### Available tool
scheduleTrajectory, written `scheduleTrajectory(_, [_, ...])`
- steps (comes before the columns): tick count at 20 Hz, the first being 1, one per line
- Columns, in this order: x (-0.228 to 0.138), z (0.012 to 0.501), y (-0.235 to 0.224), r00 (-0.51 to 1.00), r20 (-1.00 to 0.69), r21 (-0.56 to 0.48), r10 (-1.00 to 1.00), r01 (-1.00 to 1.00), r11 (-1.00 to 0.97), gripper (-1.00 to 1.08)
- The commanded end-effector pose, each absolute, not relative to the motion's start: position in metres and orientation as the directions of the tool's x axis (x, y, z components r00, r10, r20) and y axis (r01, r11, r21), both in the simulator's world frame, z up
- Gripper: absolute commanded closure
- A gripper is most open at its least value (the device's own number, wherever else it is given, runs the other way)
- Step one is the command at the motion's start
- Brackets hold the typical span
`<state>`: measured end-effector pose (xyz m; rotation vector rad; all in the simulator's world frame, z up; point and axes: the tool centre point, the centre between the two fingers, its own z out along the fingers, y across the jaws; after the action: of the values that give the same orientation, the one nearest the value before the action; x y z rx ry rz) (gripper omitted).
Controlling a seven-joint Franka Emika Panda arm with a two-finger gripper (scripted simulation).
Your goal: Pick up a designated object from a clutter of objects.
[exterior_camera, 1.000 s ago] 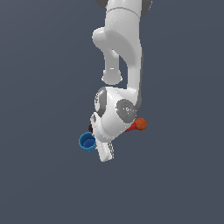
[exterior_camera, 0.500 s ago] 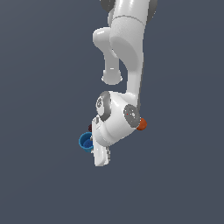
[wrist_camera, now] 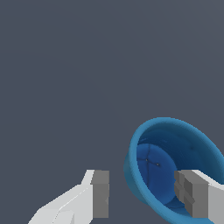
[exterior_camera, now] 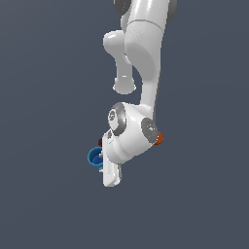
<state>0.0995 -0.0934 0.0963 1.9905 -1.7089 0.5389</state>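
The bright-blue cup point(exterior_camera: 93, 157) lies at the exterior view's left of the robot hand, which half covers it. In the wrist view the cup point(wrist_camera: 175, 164) is close, its hollow facing the camera. My gripper point(wrist_camera: 146, 194) is open. One finger point(wrist_camera: 192, 192) is over the cup's hollow and the other point(wrist_camera: 100, 194) is outside its wall, so the jaws straddle the rim. In the exterior view the gripper's fingers show below the hand. A dark maroon ball point(exterior_camera: 100, 142) and an orange ball point(exterior_camera: 158, 138) peek out beside the hand. The red block and yellow-green ball are hidden.
The floor point(exterior_camera: 44, 97) is a plain dark grey surface. The white arm point(exterior_camera: 143, 58) rises above the hand and covers the middle of the clutter.
The hand has shifted toward the exterior view's left and now covers more of the blue cup. The cup has not moved. The red bit beside the orange ball no longer shows.
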Motion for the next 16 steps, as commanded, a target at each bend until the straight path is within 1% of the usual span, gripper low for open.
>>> scheduleTrajectory(1, [0.099, 0.096, -0.094, 0.152, 0.569, 0.089, -0.809, -0.988, -0.123, -0.2])
scheduleTrajectory(11, [0.099, 0.072, -0.111, 0.148, 0.57, 0.086, -0.808, -0.989, -0.12, -0.2])
scheduleTrajectory(12, [0.099, 0.072, -0.111, 0.148, 0.57, 0.086, -0.808, -0.989, -0.12, 1.08])
scheduleTrajectory(16, [0.099, 0.072, -0.111, 0.148, 0.57, 0.086, -0.808, -0.989, -0.12, 1.08])
